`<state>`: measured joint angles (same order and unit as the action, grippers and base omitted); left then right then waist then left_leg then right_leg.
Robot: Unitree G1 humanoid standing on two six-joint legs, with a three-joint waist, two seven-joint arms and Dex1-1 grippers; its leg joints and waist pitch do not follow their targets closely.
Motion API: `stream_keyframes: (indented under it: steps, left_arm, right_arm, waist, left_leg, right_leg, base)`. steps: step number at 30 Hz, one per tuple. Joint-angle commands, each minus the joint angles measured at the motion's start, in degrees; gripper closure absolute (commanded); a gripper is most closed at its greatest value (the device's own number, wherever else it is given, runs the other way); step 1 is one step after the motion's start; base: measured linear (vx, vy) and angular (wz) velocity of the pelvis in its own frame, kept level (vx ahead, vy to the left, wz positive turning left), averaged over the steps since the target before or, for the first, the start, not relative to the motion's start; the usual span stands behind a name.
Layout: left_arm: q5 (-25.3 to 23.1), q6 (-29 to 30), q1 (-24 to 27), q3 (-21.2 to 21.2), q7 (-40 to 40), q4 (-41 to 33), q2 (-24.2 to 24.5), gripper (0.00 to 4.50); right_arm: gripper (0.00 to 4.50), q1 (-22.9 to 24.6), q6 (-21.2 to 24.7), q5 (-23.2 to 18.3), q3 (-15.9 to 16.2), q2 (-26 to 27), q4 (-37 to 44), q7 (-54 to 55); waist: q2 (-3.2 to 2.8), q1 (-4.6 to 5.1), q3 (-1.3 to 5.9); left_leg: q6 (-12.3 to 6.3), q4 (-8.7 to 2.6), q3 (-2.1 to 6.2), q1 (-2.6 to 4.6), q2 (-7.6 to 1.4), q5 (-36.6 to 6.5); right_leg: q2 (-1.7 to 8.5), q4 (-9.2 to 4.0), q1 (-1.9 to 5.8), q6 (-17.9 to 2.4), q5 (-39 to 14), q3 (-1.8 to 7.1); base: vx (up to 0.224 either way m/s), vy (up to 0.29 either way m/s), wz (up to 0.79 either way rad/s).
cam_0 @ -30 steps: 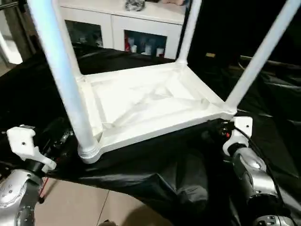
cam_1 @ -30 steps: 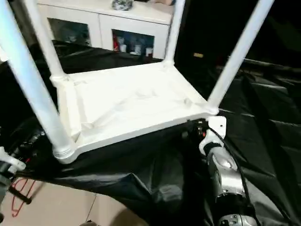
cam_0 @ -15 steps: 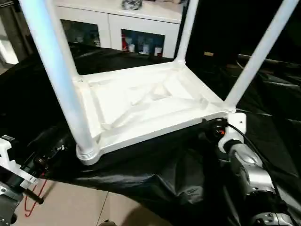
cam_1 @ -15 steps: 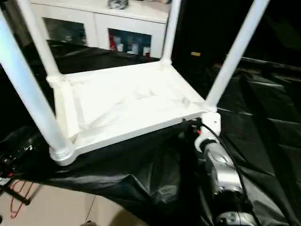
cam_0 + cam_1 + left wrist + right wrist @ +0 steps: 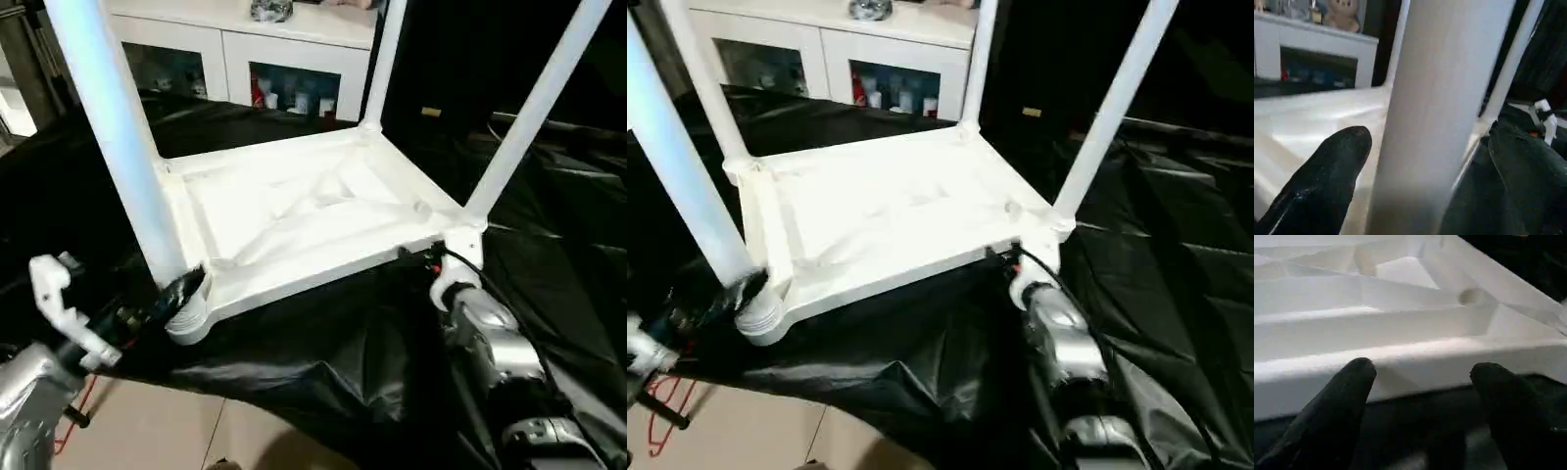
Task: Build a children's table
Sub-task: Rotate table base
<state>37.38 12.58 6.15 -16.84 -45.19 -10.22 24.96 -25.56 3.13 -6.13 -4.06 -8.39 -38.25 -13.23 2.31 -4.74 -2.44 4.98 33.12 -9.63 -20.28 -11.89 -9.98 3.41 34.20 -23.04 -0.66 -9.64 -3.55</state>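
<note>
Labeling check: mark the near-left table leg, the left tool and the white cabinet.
near-left table leg [image 5: 122, 147], left eye view, middle of the shaft.
left tool [image 5: 1425, 161], left wrist view, midway between its fingertips, on the leg.
white cabinet [image 5: 230, 54], left eye view, frame between the glass doors.

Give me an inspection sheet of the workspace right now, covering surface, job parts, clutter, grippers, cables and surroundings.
Surface: crinkled black plastic sheet draped over the work area, pale floor below its edge.
Job's things: white plastic children's table lying upside down, four tubular legs standing in the corner sockets.
Clutter: nothing seen on the sheet.
Grippers: left gripper open, fingers either side of the near left leg; right gripper open, facing the tabletop's near edge.
Cables: black cable along the right forearm.
Surroundings: white cabinet with glass doors behind.
</note>
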Motion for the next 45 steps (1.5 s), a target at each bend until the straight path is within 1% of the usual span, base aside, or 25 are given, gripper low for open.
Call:
stream_keyframes:
  steps: [1,2,4,5,6,8,9,13,14,16,18,19,21,22,24,26,27,30,31,33,36,37,39,42,45]
  left_arm:
    - [-0.6,0.9,-0.9,2.3,-0.2,-0.2,-0.2,0.01]
    - [-0.4,1.9,-1.7,3.7,-0.5,-1.1,-0.3,0.01]
    - [0.2,3.9,-2.7,5.8,-0.8,-2.8,-0.6,0.01]
    - [0.5,4.5,-2.9,6.5,-1.1,-3.4,-0.5,0.01]
    - [0.5,4.9,-3.0,7.2,-1.4,-3.8,-0.3,0.01]
    - [1.1,6.2,-3.1,8.3,-2.0,-5.0,-0.1,0.01]
    - [2.3,7.5,-3.3,9.1,-2.2,-6.2,-0.1,0.01]
    - [4.3,10.0,-3.6,11.1,-2.3,-8.8,-0.2,0.01]
    - [4.6,10.9,-4.0,12.1,-2.3,-9.5,-0.4,0.01]
    - [5.7,12.7,-5.4,13.8,-1.9,-10.9,-1.5,0.01]
    - [6.6,13.7,-6.2,14.7,-1.5,-11.6,-2.3,0.01]
    - [7.0,14.2,-6.7,15.4,-1.4,-11.9,-2.7,0.01]
    - [7.9,15.4,-7.3,16.4,-1.4,-12.3,-3.2,0.01]
    - [8.0,16.0,-7.7,17.1,-1.4,-12.4,-3.3,0.01]
    - [8.0,16.4,-8.5,18.2,-1.4,-12.2,-3.8,0.01]
    - [7.4,16.5,-9.6,19.8,-1.6,-11.8,-5.0,0.01]
    - [7.2,16.7,-9.9,20.2,-1.6,-11.7,-5.4,0.01]
    - [6.6,16.5,-10.7,21.0,-1.4,-11.1,-6.4,0.01]
    - [6.1,16.2,-11.2,21.3,-1.2,-10.6,-6.9,0.01]
    - [4.8,15.1,-12.0,21.8,-0.8,-9.7,-7.5,0.01]
    - [2.1,13.0,-13.4,21.7,0.4,-7.6,-8.0,0.01]
    - [0.7,12.3,-13.9,21.5,1.0,-6.5,-7.9,0.01]
    - [-0.4,11.8,-14.2,21.5,1.5,-5.7,-7.7,0.01]
    - [-3.3,10.3,-14.4,21.1,1.9,-3.9,-6.5,0.01]
    - [-3.6,9.6,-13.4,20.2,1.3,-3.6,-5.7,0.01]
  right_arm:
    - [0.82,-1.6,-0.7,0.7,0.6,0.4,-2.4,-0.3]
    - [0.82,-2.5,-1.0,1.1,1.1,0.9,-4.0,-0.7]
    - [0.82,-4.0,-1.3,1.8,2.0,1.6,-6.4,-1.2]
    - [0.82,-4.5,-1.2,2.2,2.4,1.8,-7.4,-1.3]
    - [0.82,-4.9,-1.4,2.6,2.8,2.0,-8.3,-1.3]
    - [0.82,-6.0,-2.0,3.0,3.2,2.5,-10.0,-1.4]
    - [0.82,-6.8,-2.4,3.0,3.3,3.0,-11.0,-1.6]
    - [0.82,-8.4,-3.2,3.2,3.7,3.9,-13.1,-2.5]
    - [0.82,-9.2,-3.8,3.4,4.1,4.4,-14.4,-3.6]
    - [0.82,-10.8,-4.9,4.2,5.2,5.6,-16.7,-5.9]
    - [0.82,-11.6,-5.5,4.3,5.7,6.4,-17.8,-7.1]
    - [0.82,-11.9,-5.6,4.3,6.1,6.9,-18.2,-7.9]
    - [0.82,-12.4,-6.1,4.3,6.6,7.7,-18.6,-9.1]
    - [0.82,-12.8,-6.3,4.3,7.0,8.2,-18.9,-10.0]
    - [0.82,-13.3,-7.1,4.4,7.5,9.1,-19.6,-11.3]
    - [0.82,-13.5,-7.8,4.9,8.5,10.7,-20.0,-13.8]
    - [0.82,-13.6,-8.2,5.2,8.7,11.0,-20.3,-14.6]
    - [0.82,-13.4,-8.6,5.5,9.4,11.7,-20.5,-16.1]
    - [0.82,-13.3,-8.9,5.8,9.7,11.9,-20.7,-15.9]
    - [0.82,-13.4,-9.3,6.0,9.4,12.0,-21.3,-15.1]
    - [0.82,-14.1,-9.7,6.5,8.5,11.3,-22.7,-12.2]
    - [0.82,-14.4,-9.8,6.6,7.8,10.7,-23.2,-10.5]
    - [0.82,-14.7,-9.8,6.5,7.2,10.2,-23.5,-9.1]
    - [0.82,-14.6,-10.0,4.9,4.8,8.7,-23.4,-7.0]
    - [0.82,-13.6,-10.2,4.1,3.8,7.7,-22.0,-7.6]
  waist:
    - [-1.04,0.15,2.54]
    - [-0.76,0.28,2.52]
    - [-1.00,0.36,2.56]
    - [-1.03,0.57,2.51]
    - [-0.86,0.68,2.51]
    - [-0.71,0.96,2.59]
    - [-0.57,1.01,2.61]
    - [-0.67,1.00,2.59]
    - [-0.51,1.16,2.63]
    - [-0.65,1.19,2.54]
    - [-0.54,1.28,2.56]
    - [-0.45,1.52,2.46]
    - [-0.30,1.59,2.53]
    - [-0.29,1.66,2.56]
    - [-0.16,1.95,2.54]
    - [-0.14,2.03,2.54]
    - [-0.35,2.03,2.61]
    - [-0.24,2.12,2.68]
    - [-0.33,2.08,2.67]
    - [-0.40,2.01,2.72]
    - [-0.48,1.90,2.65]
    - [-0.68,1.80,2.69]
    - [-0.51,1.71,2.65]
    - [-0.66,1.38,2.62]
    - [-0.71,1.00,2.63]
  left_leg:
    - [2.26,-4.49,0.26,0.80,-0.87,-23.2]
    - [2.25,-4.57,0.27,0.59,-0.89,-23.0]
    - [2.42,-4.47,0.21,0.84,-0.89,-23.1]
    - [2.54,-4.53,0.27,0.55,-0.83,-23.1]
    - [2.54,-4.57,0.30,0.46,-0.87,-23.0]
    - [2.26,-4.33,0.17,0.68,-0.84,-23.2]
    - [2.05,-4.29,0.14,0.55,-0.80,-22.7]
    - [2.12,-4.29,0.11,0.52,-0.91,-21.9]
    - [2.12,-4.29,0.10,0.41,-0.91,-21.8]
    - [2.19,-4.27,0.10,0.47,-0.87,-22.0]
    - [2.37,-4.19,0.12,0.48,-0.91,-21.7]
    - [2.50,-4.30,0.19,0.23,-0.91,-21.8]
    - [2.44,-4.27,0.24,0.20,-0.92,-21.7]
    - [2.40,-4.19,0.20,0.25,-0.90,-21.6]
    - [2.15,-4.21,0.26,-0.04,-0.90,-20.9]
    - [2.01,-4.11,0.17,0.07,-0.94,-20.8]
    - [2.01,-4.07,0.19,0.06,-0.94,-20.2]
    - [1.76,-4.06,0.10,-0.02,-0.99,-19.1]
    - [1.71,-4.04,0.07,0.07,-1.02,-18.9]
    - [1.65,-4.03,0.01,0.13,-1.02,-18.5]
    - [1.74,-4.03,0.01,0.35,-1.05,-19.0]
    - [1.85,-4.02,0.02,0.46,-1.05,-19.3]
    - [1.92,-3.95,-0.02,0.47,-0.96,-19.6]
    - [1.97,-3.93,-0.06,0.64,-0.96,-19.5]
    - [2.00,-3.95,-0.12,0.67,-0.95,-19.8]
  right_leg:
    - [3.37,-4.59,1.38,-5.2,-23.8,2.38]
    - [3.30,-4.47,1.53,-5.4,-23.2,2.34]
    - [3.27,-4.34,1.41,-6.0,-22.5,2.37]
    - [3.34,-4.21,1.64,-6.5,-22.3,2.35]
    - [3.36,-4.24,1.78,-6.4,-22.4,2.32]
    - [3.47,-4.28,1.50,-6.6,-23.1,2.41]
    - [3.47,-4.26,1.62,-6.8,-23.1,2.45]
    - [3.33,-3.98,1.65,-7.3,-21.6,2.45]
    - [3.29,-3.85,1.71,-7.6,-21.2,2.41]
    - [3.32,-3.97,1.69,-7.5,-22.0,2.40]
    - [3.43,-3.93,1.75,-7.7,-22.0,2.44]
    - [3.41,-3.84,1.89,-7.7,-22.0,2.37]
    - [3.51,-3.88,1.99,-7.5,-22.3,2.38]
    - [3.49,-3.81,1.91,-7.6,-22.1,2.43]
    - [3.51,-3.68,2.11,-7.9,-21.8,2.42]
    - [3.55,-3.77,1.96,-8.0,-22.0,2.48]
    - [3.54,-3.62,2.05,-8.4,-20.9,2.55]
    - [3.45,-3.38,2.13,-9.0,-18.6,2.57]
    - [3.44,-3.38,2.09,-9.4,-18.0,2.58]
    - [3.40,-3.24,2.14,-10.0,-16.4,2.59]
    - [3.41,-3.33,2.02,-10.1,-16.9,2.60]
    - [3.46,-3.29,2.06,-10.1,-17.0,2.61]
    - [3.46,-3.40,2.06,-9.5,-17.9,2.62]
    - [3.33,-3.48,1.91,-9.0,-18.2,2.61]
    - [3.27,-3.40,1.87,-8.9,-18.0,2.59]
  base:
    - [0.000,0.000,0.00]
    - [0.000,0.000,0.00]
    - [0.000,0.000,0.00]
    - [0.000,0.000,0.00]
    - [0.000,0.000,0.00]
    - [0.000,0.000,0.00]
    - [0.000,0.000,0.00]
    - [0.000,0.000,0.00]
    - [0.000,0.000,0.00]
    - [0.000,0.000,0.00]
    - [0.000,0.000,0.00]
    - [0.000,0.000,0.00]
    - [0.000,0.000,0.00]
    - [0.000,0.000,0.00]
    - [0.000,0.000,0.00]
    - [0.000,0.000,0.00]
    - [0.000,0.000,0.00]
    - [0.000,0.000,0.00]
    - [0.000,0.000,0.00]
    - [0.000,0.000,0.00]
    - [0.000,0.000,0.00]
    - [0.000,0.000,0.00]
    - [0.000,0.000,0.00]
    - [0.000,0.000,0.00]
    - [0.000,0.000,0.00]
